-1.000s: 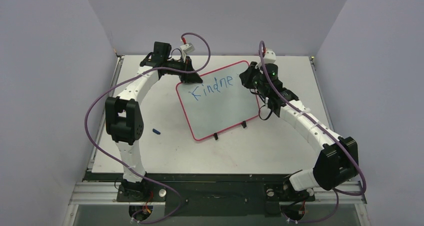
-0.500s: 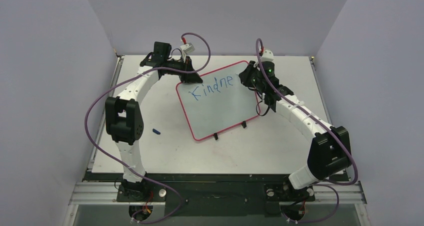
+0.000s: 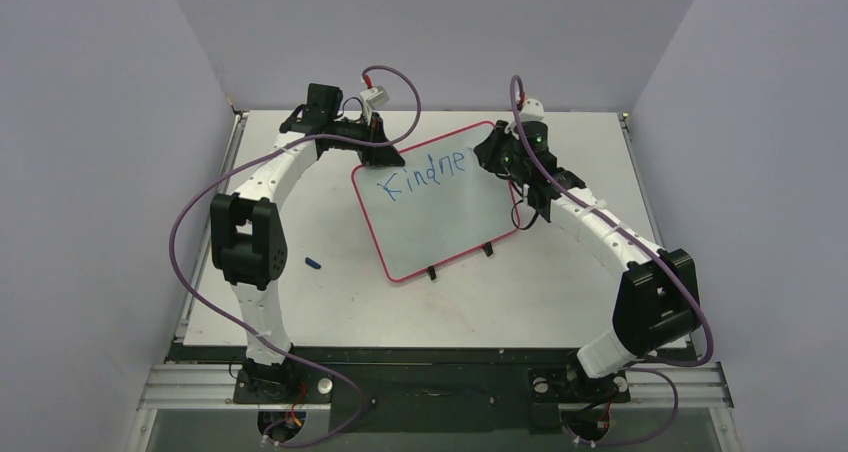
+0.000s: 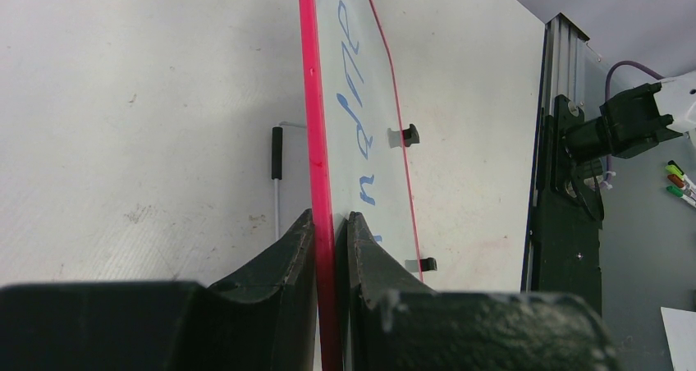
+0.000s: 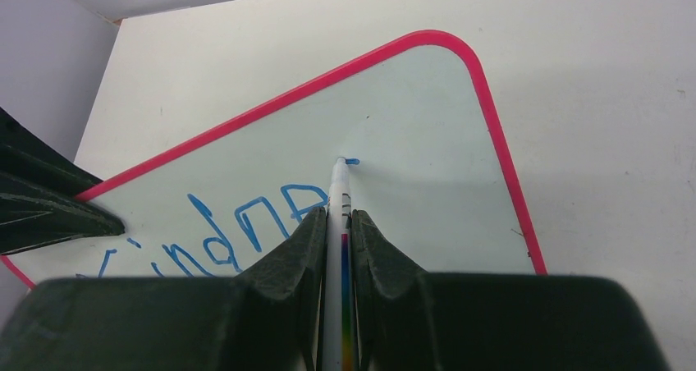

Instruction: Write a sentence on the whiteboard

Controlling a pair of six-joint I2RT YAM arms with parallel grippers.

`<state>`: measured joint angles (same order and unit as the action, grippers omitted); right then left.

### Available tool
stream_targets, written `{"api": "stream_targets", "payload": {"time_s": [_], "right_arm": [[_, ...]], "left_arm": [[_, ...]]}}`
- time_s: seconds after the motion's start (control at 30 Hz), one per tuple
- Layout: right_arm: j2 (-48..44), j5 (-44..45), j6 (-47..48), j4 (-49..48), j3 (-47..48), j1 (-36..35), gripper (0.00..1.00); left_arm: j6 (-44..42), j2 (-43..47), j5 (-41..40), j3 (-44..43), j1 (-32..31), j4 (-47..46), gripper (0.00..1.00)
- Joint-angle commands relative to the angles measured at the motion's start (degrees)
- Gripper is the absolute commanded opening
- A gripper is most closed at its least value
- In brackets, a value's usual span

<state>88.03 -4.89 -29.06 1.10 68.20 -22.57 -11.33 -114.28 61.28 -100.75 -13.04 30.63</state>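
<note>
The whiteboard (image 3: pixel 440 217) lies tilted on the table, white with a thin red rim. My left gripper (image 4: pixel 331 217) is shut on its red rim at the far-left corner (image 3: pixel 385 154). The sentence (image 3: pixel 427 170) is in blue and reads "Kindne" along the far edge; its letters also show in the right wrist view (image 5: pixel 222 223). My right gripper (image 5: pixel 336 213) is shut on a white marker (image 5: pixel 338 192) with a rainbow stripe. The marker's tip rests on the whiteboard (image 5: pixel 410 125) just right of the last letter, beside a short fresh blue dash. From above, the right gripper (image 3: pixel 492 159) sits over the board's far-right corner.
Two black clips (image 3: pixel 432 271) (image 3: pixel 488 249) sit on the board's near edge. A small blue cap (image 3: pixel 313 263) lies on the table left of the board. Grey walls close in both sides and the back. A black rail (image 3: pixel 430 357) runs along the near edge.
My right arm has stretched further away and slightly left, carrying the marker to the spot just past the last letter. The left gripper and the board have not moved.
</note>
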Motion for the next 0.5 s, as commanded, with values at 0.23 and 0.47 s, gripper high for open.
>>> {"api": "stream_targets", "payload": {"time_s": [0.23,0.47], "right_arm": [[-0.41,-0.88,0.21,-2.03,-1.65,-0.88,0.0],[-2.16,0.78,0.47,-1.95,-4.8,-0.44,0.0]], "left_arm": [[-5.48,1.16,1.74,-1.2,-1.72,1.25,0.0],[-5.45,1.14,1.65,-1.2,-1.7,1.22,0.0]]}}
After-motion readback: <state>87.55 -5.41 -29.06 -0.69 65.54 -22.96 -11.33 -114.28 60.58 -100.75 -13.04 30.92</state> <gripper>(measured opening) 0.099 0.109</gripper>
